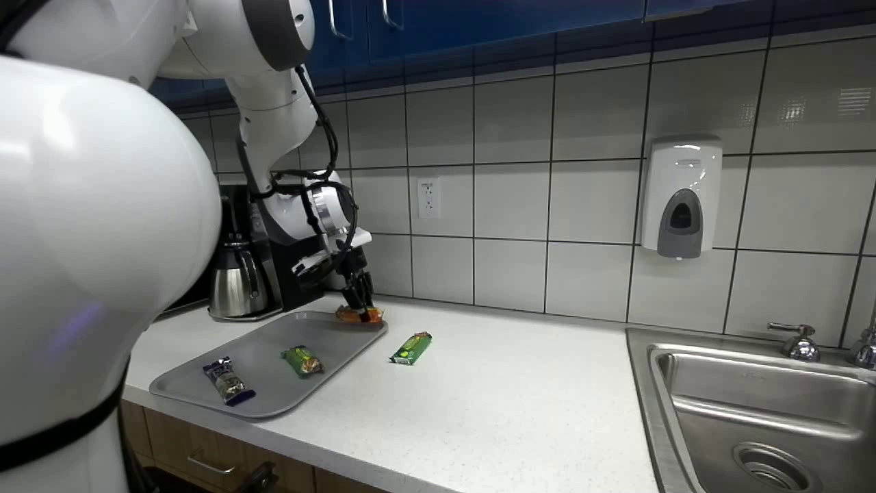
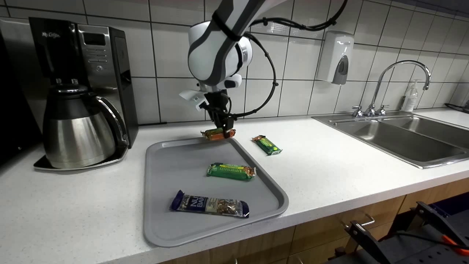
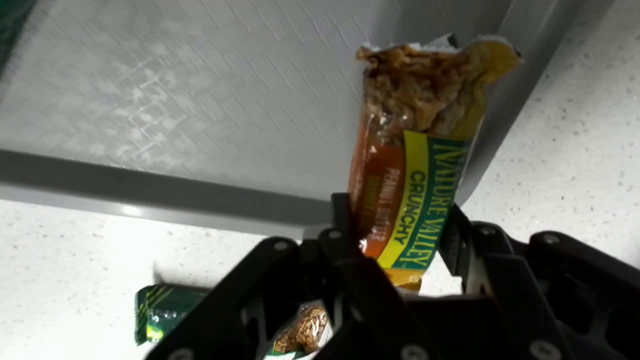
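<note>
Nearest the wrist camera: black gripper (image 3: 399,220), clamped on both long sides of a granola bar (image 3: 425,135). Lettering of Nature Valley Crunchy Peanut Butter: legible in wrist view, too small to read in both exterior views. Location: over a corner of the grey tray (image 2: 179,172), at 12 o'clock from tray centre in an exterior view; contact with the rim hard to tell. Long axis: roughly 12 to 6 o'clock in wrist view, print running down toward 6; 9 to 3 in both exterior views. Outward from it, in an exterior view: green bar (image 2: 231,171) on the tray at 5; nut bar (image 2: 210,204) with navy ends, also on the tray, at 6; second green bar (image 2: 267,145) on the counter (image 2: 322,157) just outside the tray, between 3 and 4, partly hidden behind the gripper in wrist view. Surface: white, speckled, with wooden drawers (image 2: 322,231) beneath. Room: tiled wall (image 2: 298,95); coffee maker (image 2: 100,62) with steel carafe (image 2: 80,139) at 9; sink (image 2: 399,141) at 3; soap dispenser (image 2: 335,57) at 2. In an exterior view alone: blue cabinets (image 1: 479,24) overhead, wall outlet (image 1: 429,198) at 1. Also in an exterior view alone: pump bottle (image 2: 410,97) behind the sink.
</note>
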Robot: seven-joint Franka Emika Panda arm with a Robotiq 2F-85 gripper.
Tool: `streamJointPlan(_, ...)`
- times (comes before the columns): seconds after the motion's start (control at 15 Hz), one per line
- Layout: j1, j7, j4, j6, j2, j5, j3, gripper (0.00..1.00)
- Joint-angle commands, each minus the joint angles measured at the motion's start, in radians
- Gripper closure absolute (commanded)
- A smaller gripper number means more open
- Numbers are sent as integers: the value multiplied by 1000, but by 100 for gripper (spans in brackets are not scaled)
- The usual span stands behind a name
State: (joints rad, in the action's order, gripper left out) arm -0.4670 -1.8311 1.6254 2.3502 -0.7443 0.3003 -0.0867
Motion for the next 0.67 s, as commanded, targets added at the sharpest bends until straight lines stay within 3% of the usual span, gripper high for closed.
streamJointPlan(0.0, 25, -19, 34, 21, 50, 7, -14, 82)
streamJointPlan(0.6, 67, -38, 60, 35, 75, 26, -71, 82)
